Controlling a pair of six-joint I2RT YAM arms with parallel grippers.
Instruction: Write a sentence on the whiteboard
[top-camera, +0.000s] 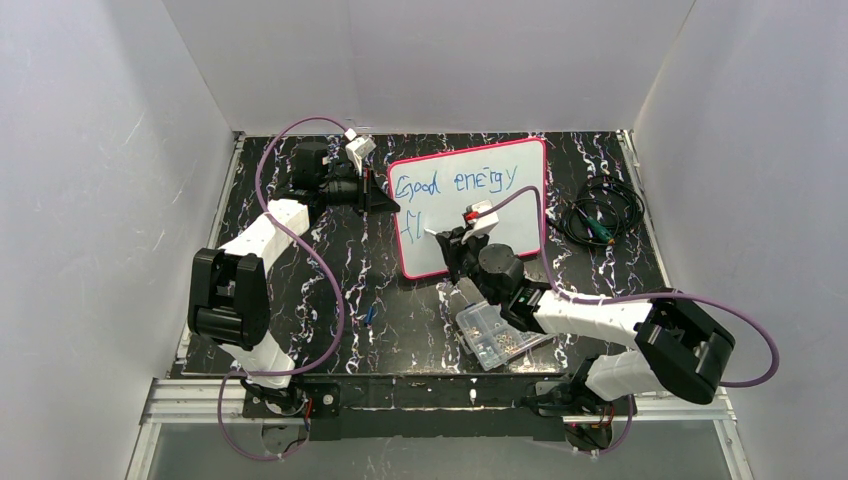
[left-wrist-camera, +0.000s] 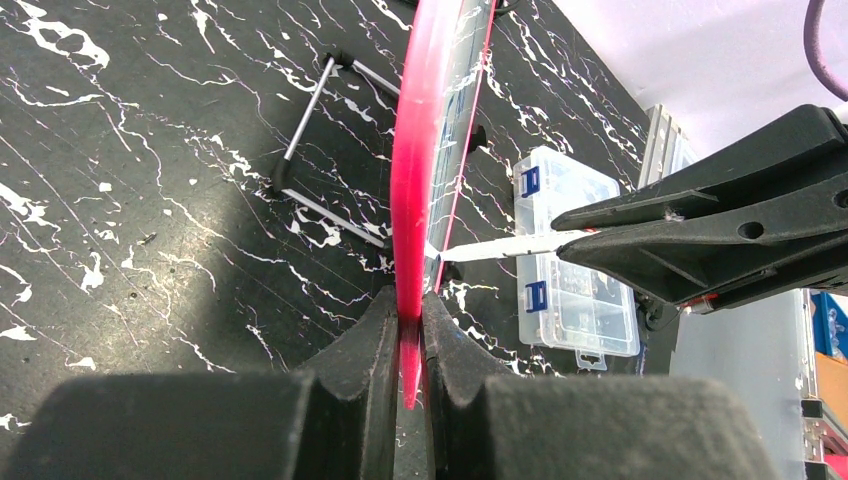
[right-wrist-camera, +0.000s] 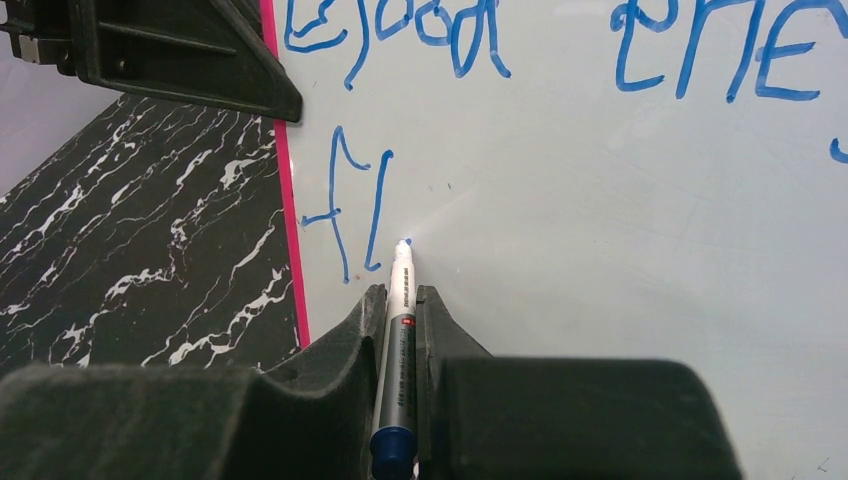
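At the whiteboard's left edge: left gripper, jaws pinched together on the thin pink-red frame, with only the frame between the fingers. Behind the whiteboard, seen from the left wrist: grey wire bracket lying on the black marbled tabletop.

Whiteboard itself toward the far middle of the tabletop, writing face turned to the arms, seen edge-on from the left wrist.

On the whiteboard, blue handwriting of the sentence — top line "Good energy", second line below its left end so far only "fl".

Just right of that "l": white tip of the marker at the whiteboard's surface, apparently touching. Barrel white, then grey, with a blue end, running back between the fingers of the right gripper. Jaws nearly closed, gripping the barrel on both sides.

Near the whiteboard's lower left corner: small blue item on the tabletop, too small to identify.

Below the whiteboard's lower right corner: clear compartmented parts box, lid shut with blue latches, partly under the right arm.

Right of the whiteboard — loose coil of dark cables, apart from the frame.
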